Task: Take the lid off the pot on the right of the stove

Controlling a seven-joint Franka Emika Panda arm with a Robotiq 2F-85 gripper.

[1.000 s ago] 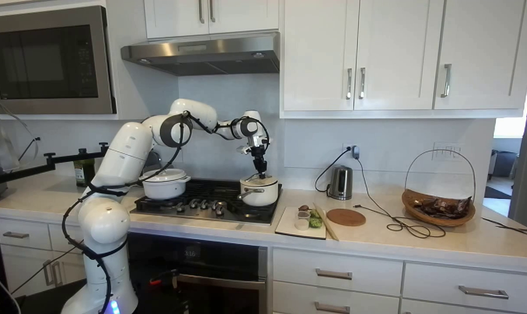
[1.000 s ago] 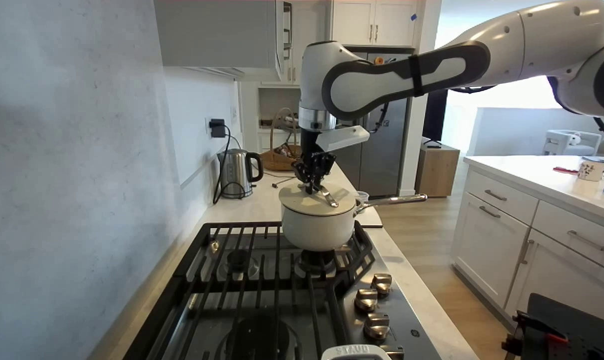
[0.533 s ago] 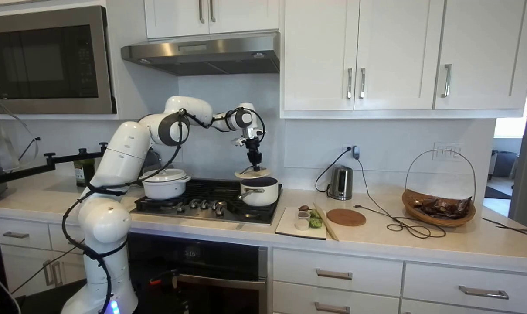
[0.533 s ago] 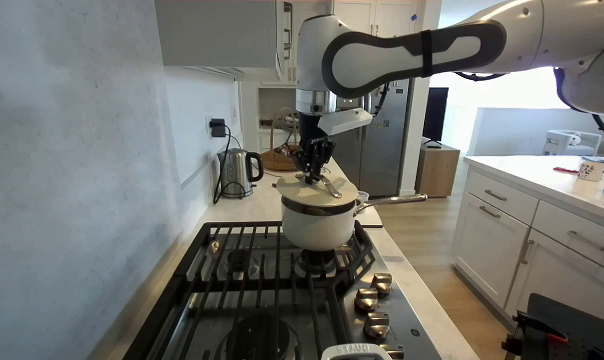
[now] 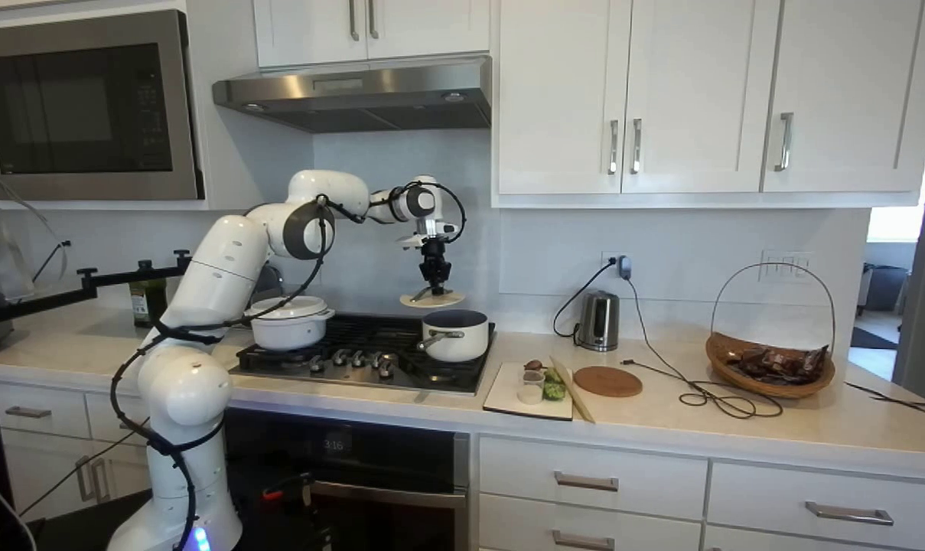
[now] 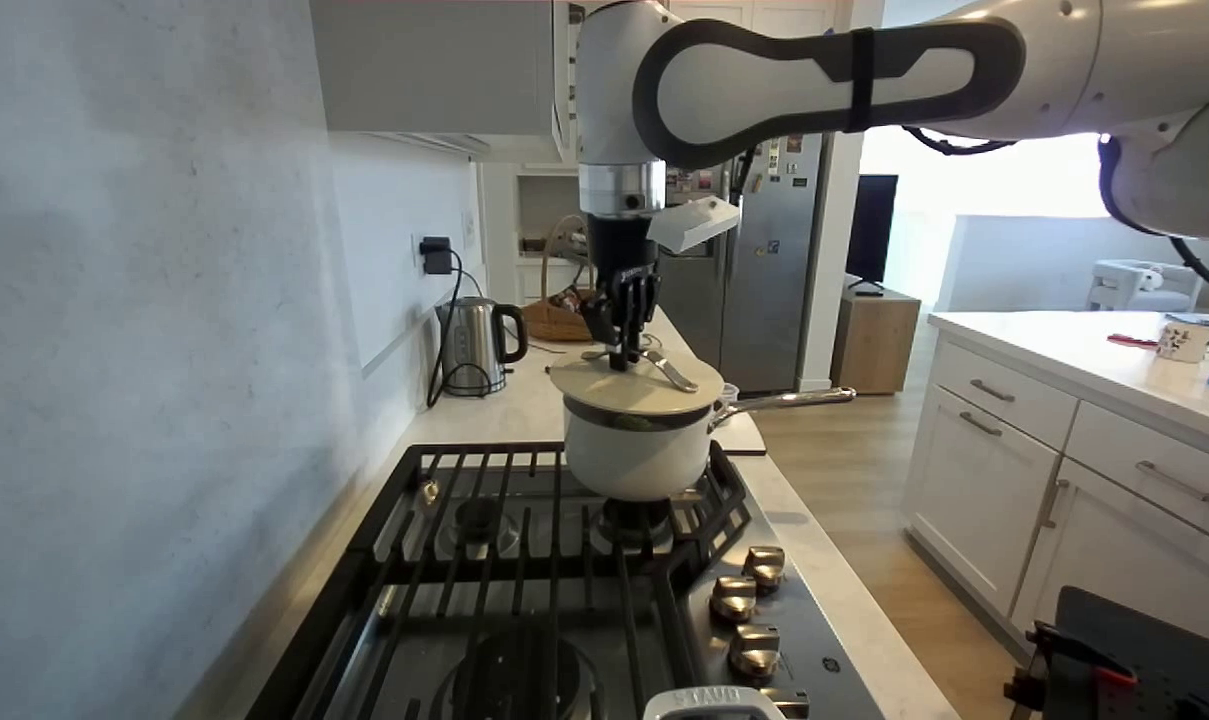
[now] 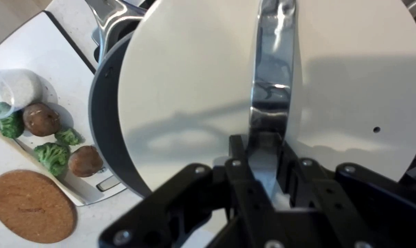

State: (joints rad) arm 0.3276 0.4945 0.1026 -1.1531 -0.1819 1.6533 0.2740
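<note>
The gripper (image 7: 262,143) holds the lid (image 7: 183,69) above the dark-lined pot (image 5: 462,342)

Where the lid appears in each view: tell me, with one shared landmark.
In an exterior view: the lid, just left of and below centre, above the pot.
In an exterior view: the lid, just right of and below centre, above the pot.
In the wrist view: the lid, large, across centre and upper right; the pot shows at its left.
Shared landmark: the pot.

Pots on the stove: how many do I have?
2: in an exterior view, the small pot on the right and the larger lidded pot on the left. None seems hidden.
</note>
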